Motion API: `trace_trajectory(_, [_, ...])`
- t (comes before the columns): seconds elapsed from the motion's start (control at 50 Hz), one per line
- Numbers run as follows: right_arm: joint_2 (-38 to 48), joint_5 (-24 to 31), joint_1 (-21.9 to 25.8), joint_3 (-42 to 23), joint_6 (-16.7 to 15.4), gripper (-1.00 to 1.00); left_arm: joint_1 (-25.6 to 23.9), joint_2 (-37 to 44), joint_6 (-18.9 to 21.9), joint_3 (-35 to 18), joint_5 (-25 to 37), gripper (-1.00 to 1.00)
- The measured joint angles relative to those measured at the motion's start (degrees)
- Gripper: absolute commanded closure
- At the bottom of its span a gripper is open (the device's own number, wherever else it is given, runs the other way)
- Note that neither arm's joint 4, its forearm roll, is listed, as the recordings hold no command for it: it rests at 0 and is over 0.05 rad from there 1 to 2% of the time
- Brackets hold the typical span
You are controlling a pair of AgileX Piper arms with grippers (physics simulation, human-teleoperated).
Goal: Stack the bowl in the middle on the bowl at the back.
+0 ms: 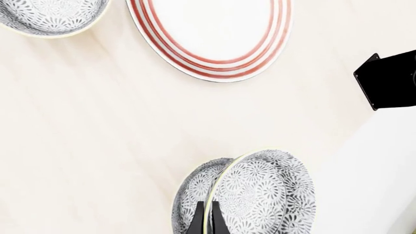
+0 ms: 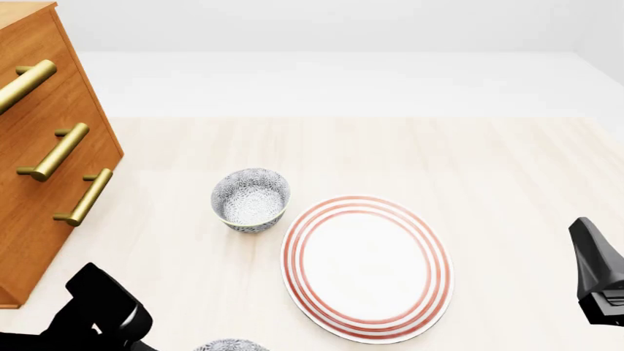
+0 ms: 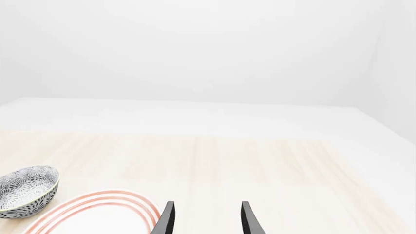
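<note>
- In my left wrist view, the left gripper (image 1: 208, 222) is closed on the rim of the bowl in the middle (image 1: 260, 195); the two dark fingers (image 1: 197, 219) pinch the cream edge from both sides.
- This bowl is white with a fine grey floral pattern on the inside and the outside. It is tilted on its side in the grip, so I see the hollow more than the outer wall.
- In the front view only a small piece of this bowl (image 2: 230, 344) shows at the bottom edge, just beside the black left arm (image 2: 98, 311). It is nearer to the camera than the plate and the other bowl.
- The bowl at the back (image 2: 250, 199) has the same grey pattern and looks deeper. It stands upright on the table, just beside the left edge of the red-ringed plate (image 2: 367, 267); I cannot tell if they touch.
- The right gripper (image 3: 206, 219) is open, with a clear gap between its fingers and nothing in it. It hangs over the table near the plate's edge.
- The table (image 2: 487, 168) has a pale wood surface with soft grain lines.
- At the left of the table stands a wooden drawer cabinet (image 2: 39, 161) with three brass bar handles (image 2: 57, 152).
- Behind the table the floor and the walls (image 3: 208, 58) are plain white.
</note>
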Motion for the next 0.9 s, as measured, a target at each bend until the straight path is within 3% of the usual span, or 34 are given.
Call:
trace_trajectory(0.52, [-0.03,0.02,0.08,0.01,0.0,-1.0,1.08,-0.09,1.42,-0.72,1.13,-1.0])
trace_trajectory(0.9, [-0.02,0.0,0.16,0.02,-0.21,-1.0,9.3,-3.96,8.44,-10.19,9.84,-1.0])
